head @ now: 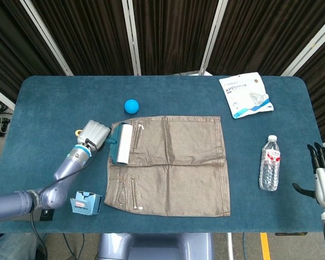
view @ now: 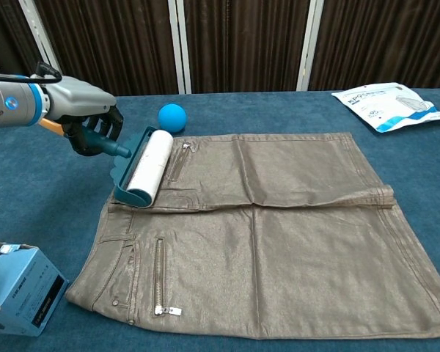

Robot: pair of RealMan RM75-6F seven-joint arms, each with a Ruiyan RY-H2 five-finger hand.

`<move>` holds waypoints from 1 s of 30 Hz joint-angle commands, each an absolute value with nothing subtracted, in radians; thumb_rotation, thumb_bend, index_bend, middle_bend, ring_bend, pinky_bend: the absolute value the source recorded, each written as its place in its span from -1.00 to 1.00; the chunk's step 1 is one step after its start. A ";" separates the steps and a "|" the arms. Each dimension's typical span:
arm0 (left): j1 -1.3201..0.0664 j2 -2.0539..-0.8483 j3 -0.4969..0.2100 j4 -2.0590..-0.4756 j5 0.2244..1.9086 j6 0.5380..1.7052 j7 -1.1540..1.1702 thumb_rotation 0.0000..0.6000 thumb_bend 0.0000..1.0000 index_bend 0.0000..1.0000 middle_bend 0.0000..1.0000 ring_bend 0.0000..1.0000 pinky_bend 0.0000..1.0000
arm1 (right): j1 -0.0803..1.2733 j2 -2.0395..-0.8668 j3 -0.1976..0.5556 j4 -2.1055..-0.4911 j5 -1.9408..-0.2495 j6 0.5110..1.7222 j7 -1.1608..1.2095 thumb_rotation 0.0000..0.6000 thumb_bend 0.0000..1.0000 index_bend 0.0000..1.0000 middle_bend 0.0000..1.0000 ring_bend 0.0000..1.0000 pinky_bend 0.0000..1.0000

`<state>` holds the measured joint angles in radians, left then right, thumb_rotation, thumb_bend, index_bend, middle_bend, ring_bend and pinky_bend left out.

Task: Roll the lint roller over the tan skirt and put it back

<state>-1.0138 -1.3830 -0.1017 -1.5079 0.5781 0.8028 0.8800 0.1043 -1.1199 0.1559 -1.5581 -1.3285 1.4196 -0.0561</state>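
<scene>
Left hand [view: 88, 121] gripping lint roller [view: 143, 166] handle, fingers partly hiding it; roller lying on tan skirt [head: 170, 162] waistband edge, left side of worktop [head: 54, 103]. Right hand [head: 324, 176] cropped at frame edge, fingers spread, holding nothing.

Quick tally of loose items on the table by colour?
Blue/teal: 3 - ball, lint roller, small carton
Tan: 1 - skirt
White: 1 - mask pack
Clear: 1 - water bottle
Black: 1 - small box
Total: 7
</scene>
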 commanded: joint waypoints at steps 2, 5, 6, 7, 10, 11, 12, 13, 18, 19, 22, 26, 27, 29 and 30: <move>-1.048 -1.409 -0.086 -1.509 0.540 0.831 0.908 1.00 0.59 0.34 -0.03 -0.14 0.03 | 0.104 -1.115 0.157 -1.559 -1.327 1.419 -0.046 1.00 -1.00 -1.00 -1.00 -1.00 -1.00; -1.088 -1.428 -0.080 -1.522 0.517 0.854 0.950 1.00 0.59 0.35 -0.03 -0.14 0.03 | 0.104 -1.109 0.160 -1.558 -1.322 1.416 -0.032 1.00 -1.00 -1.00 -1.00 -1.00 -1.00; -1.098 -1.433 -0.079 -1.525 0.504 0.862 0.961 1.00 0.60 0.35 -0.03 -0.14 0.03 | 0.104 -1.108 0.161 -1.558 -1.322 1.415 -0.029 1.00 -1.00 -1.00 -1.00 -1.00 -1.00; -1.109 -1.440 -0.080 -1.529 0.492 0.869 0.972 1.00 0.60 0.35 -0.03 -0.14 0.03 | 0.104 -1.107 0.161 -1.557 -1.321 1.415 -0.026 1.00 -1.00 -1.00 -1.00 -1.00 -1.00; -1.147 -1.468 -0.080 -1.536 0.456 0.888 1.009 1.00 0.59 0.35 -0.03 -0.14 0.03 | 0.103 -1.104 0.162 -1.557 -1.320 1.415 -0.018 1.00 -1.00 -1.00 -1.00 -1.00 -1.00; -1.154 -1.475 -0.079 -1.537 0.448 0.891 1.017 1.00 0.60 0.35 -0.03 -0.14 0.03 | 0.103 -1.103 0.162 -1.557 -1.320 1.415 -0.016 1.00 -1.00 -1.00 -1.00 -1.00 -1.00; -1.162 -1.481 -0.080 -1.538 0.440 0.894 1.024 1.00 0.59 0.35 -0.03 -0.14 0.03 | 0.102 -1.102 0.162 -1.557 -1.320 1.416 -0.015 1.00 -1.00 -1.00 -1.00 -1.00 -1.00; -1.177 -1.495 -0.080 -1.540 0.423 0.899 1.038 1.00 0.60 0.35 -0.03 -0.14 0.03 | 0.102 -1.101 0.162 -1.558 -1.319 1.417 -0.013 1.00 -1.00 -1.00 -1.00 -1.00 -1.00; -1.245 -1.564 -0.090 -1.535 0.354 0.927 1.095 1.00 0.59 0.35 -0.03 -0.14 0.03 | 0.099 -1.097 0.164 -1.557 -1.316 1.418 -0.004 1.00 -1.00 -1.00 -1.00 -1.00 -1.00; -1.255 -1.574 -0.093 -1.534 0.346 0.931 1.103 1.00 0.60 0.35 -0.03 -0.14 0.03 | 0.099 -1.096 0.164 -1.557 -1.315 1.418 -0.003 1.00 -1.00 -1.00 -1.00 -1.00 -1.00; -1.288 -1.605 -0.102 -1.531 0.317 0.944 1.125 1.00 0.59 0.35 -0.03 -0.14 0.03 | 0.099 -1.095 0.165 -1.555 -1.312 1.417 0.001 1.00 -1.00 -1.00 -1.00 -1.00 -1.00; -1.320 -1.632 -0.112 -1.529 0.289 0.955 1.146 1.00 0.60 0.35 -0.03 -0.14 0.03 | 0.098 -1.094 0.167 -1.553 -1.308 1.417 0.006 1.00 -1.00 -1.00 -1.00 -1.00 -1.00; -1.330 -1.640 -0.115 -1.528 0.283 0.958 1.152 1.00 0.59 0.35 -0.03 -0.14 0.03 | 0.098 -1.093 0.167 -1.552 -1.307 1.417 0.008 1.00 -1.00 -1.00 -1.00 -1.00 -1.00; -1.353 -1.657 -0.122 -1.524 0.271 0.966 1.170 1.00 0.60 0.35 -0.03 -0.14 0.03 | 0.098 -1.092 0.168 -1.550 -1.305 1.416 0.012 1.00 -1.00 -1.00 -1.00 -1.00 -1.00; -1.365 -1.668 -0.130 -1.523 0.265 0.967 1.175 1.00 0.59 0.35 -0.03 -0.14 0.03 | 0.098 -1.092 0.169 -1.550 -1.303 1.416 0.014 1.00 -1.00 -1.00 -1.00 -1.00 -1.00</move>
<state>-1.3508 -1.6549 -0.1207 -1.5259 0.2745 0.9623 1.1649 0.0976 -1.0919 0.1689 -1.5500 -1.3035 1.4161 0.0137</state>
